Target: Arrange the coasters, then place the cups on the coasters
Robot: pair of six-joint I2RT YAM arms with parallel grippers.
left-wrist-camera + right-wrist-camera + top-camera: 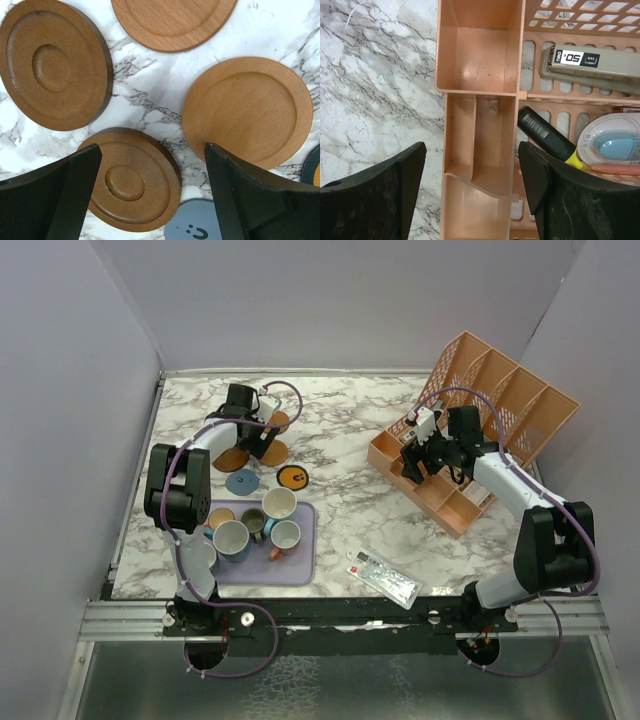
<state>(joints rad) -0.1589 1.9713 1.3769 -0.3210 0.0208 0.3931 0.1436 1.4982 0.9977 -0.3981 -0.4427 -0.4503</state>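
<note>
Coaster-arranging step in hand. Left tool (151,160), jaws spread and empty, hovers above dark brown coaster (132,187) among clustered coasters (243,458), far-left desk (340,430). Cups (279,504) wait on lavender tray (303,572). Right tool (472,165) spread, empty, over organiser (480,55). Next, likely: descend, pinch thin rim.

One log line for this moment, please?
left gripper: open over dark brown coaster | right gripper: open above organiser | cups: on tray
</note>
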